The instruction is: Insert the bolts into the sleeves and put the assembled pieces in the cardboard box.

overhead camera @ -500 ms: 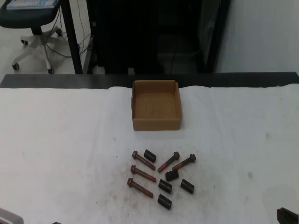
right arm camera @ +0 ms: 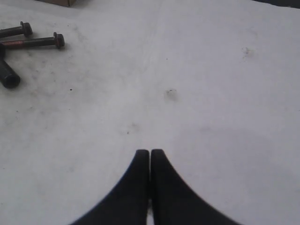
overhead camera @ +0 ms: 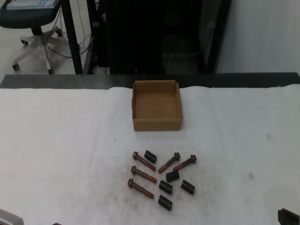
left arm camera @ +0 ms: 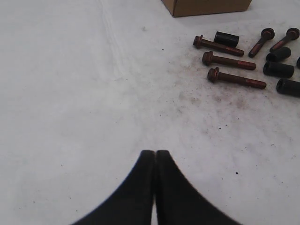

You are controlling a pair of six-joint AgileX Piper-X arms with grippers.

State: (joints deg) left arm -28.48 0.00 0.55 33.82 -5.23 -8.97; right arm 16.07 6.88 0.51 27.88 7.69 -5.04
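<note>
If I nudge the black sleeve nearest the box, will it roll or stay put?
It will likely roll: the sleeve looks like a short cylinder lying on its side. The bolt close beside it would probably block it that way.

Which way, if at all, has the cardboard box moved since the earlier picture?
No. The cardboard box sits just as near the dark bench edge behind it, in the high view, as before.

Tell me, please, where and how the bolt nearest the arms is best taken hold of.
Take the nearest bolt by its shank near the head, straight down from above: it lies flat on the cloth, with a sleeve close to its tip.
</note>
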